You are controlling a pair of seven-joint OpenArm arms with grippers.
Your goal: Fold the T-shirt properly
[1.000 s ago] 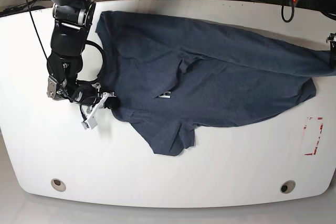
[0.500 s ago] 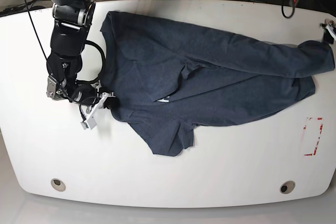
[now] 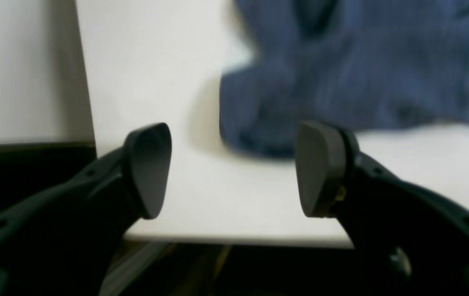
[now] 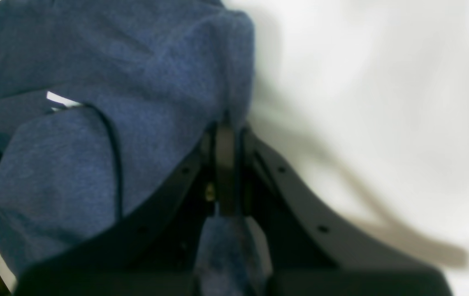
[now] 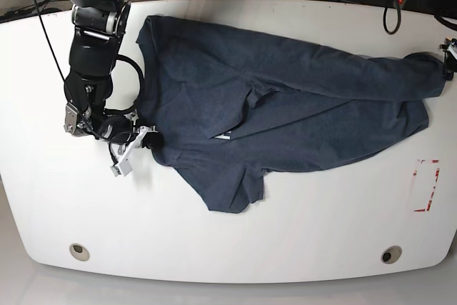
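The T-shirt lies rumpled across the white table, stretched toward both ends. The right gripper pinches its hem, while the left gripper hangs spread wide, empty, well above the table.

A white desk with rounded corners carries everything here. Two round metal-rimmed holes sit near its front edge, one toward each corner. A small red-and-white marking lies flat on the surface close to one end. The T-shirt, dark slate blue, is spread rumpled across the middle and far part of the desk, both ends stopping short of the desk's edge, with a sliver of white print showing under a fold.
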